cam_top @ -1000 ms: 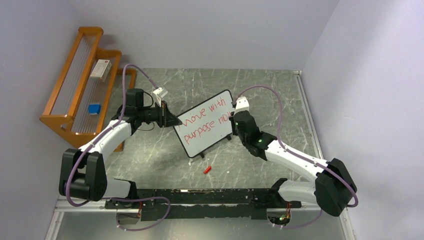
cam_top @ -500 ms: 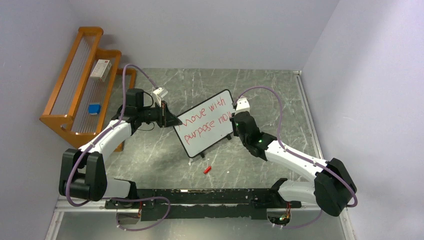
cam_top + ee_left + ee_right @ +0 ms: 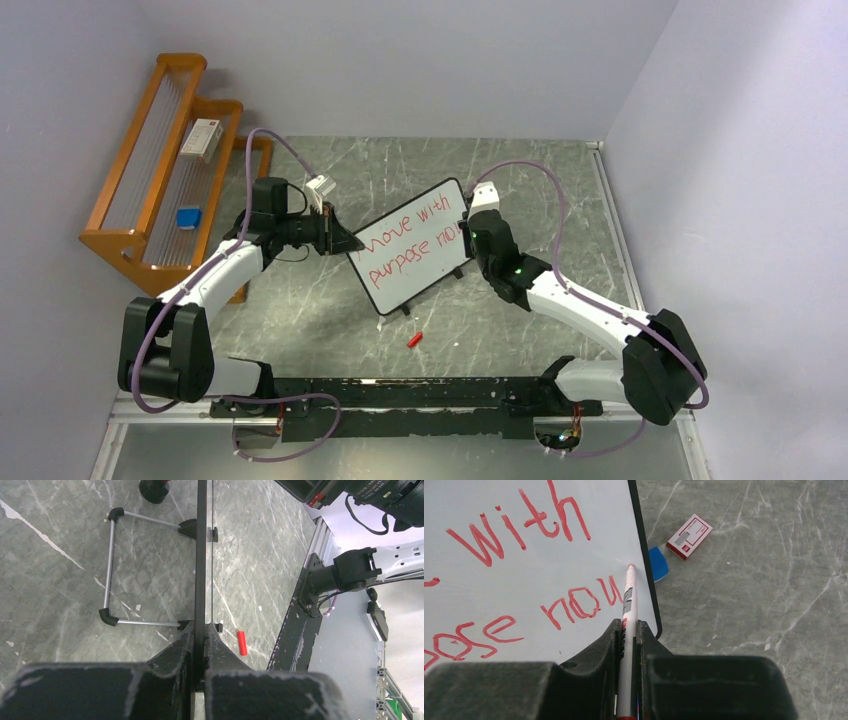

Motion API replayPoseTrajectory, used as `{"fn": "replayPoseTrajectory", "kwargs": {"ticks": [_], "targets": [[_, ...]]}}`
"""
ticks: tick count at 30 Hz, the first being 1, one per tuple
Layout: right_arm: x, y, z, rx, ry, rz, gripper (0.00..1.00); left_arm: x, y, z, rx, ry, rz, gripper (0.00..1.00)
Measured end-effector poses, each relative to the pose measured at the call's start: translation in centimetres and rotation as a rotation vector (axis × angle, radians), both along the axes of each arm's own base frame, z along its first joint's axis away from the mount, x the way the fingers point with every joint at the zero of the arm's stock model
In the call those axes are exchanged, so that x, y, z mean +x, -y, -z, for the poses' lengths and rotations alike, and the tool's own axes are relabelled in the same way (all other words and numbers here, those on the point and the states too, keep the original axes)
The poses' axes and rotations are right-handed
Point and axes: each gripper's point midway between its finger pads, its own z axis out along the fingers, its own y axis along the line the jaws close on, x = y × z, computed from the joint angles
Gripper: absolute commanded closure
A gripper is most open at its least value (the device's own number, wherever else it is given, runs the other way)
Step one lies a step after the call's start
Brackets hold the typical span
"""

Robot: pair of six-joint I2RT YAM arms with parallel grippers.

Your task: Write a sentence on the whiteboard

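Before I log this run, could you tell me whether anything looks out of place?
A small red cap lies loose on the table close to the whiteboard's nearest corner. The last word is squeezed against the board's frame, right where the marker in the right hand points.

Soft overhead light, mild sheen on the bench (image 3: 540, 180), faint diffuse shadows, overhead view sharp, wrist views crisp at distance, left hand (image 3: 200, 637) and right hand (image 3: 628, 627) dark and blurred up close, left wrist view's top-right corner washed out.
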Motion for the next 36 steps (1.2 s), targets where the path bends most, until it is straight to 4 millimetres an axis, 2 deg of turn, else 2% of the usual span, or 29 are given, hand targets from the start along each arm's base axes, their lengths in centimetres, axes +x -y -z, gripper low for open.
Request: {"fn": "replayPoseTrajectory", "kwargs": {"ticks": [6,11,20,36], "targets": [[0.0,0.0,-0.1,0.007,0.002,-0.001,1.00,0.0,0.0,0.0,0.002,-0.001,-0.001,0.95],[-1.0,0.4,-0.2,0.034,-0.003,-0.008,1.00,0.0,0.0,-0.1,0.006,-0.001,-0.002,0.95],[-2.1,0.9,1.4,0.038,-0.041,-0.006,1.00,0.0,0.0,0.0,0.007,-0.002,-0.002,0.95],[-2.0,1.2,2.2,0.025,-0.057,0.011,1.00,0.0,0.0,0.0,0.008,-0.002,-0.002,0.95]]}}
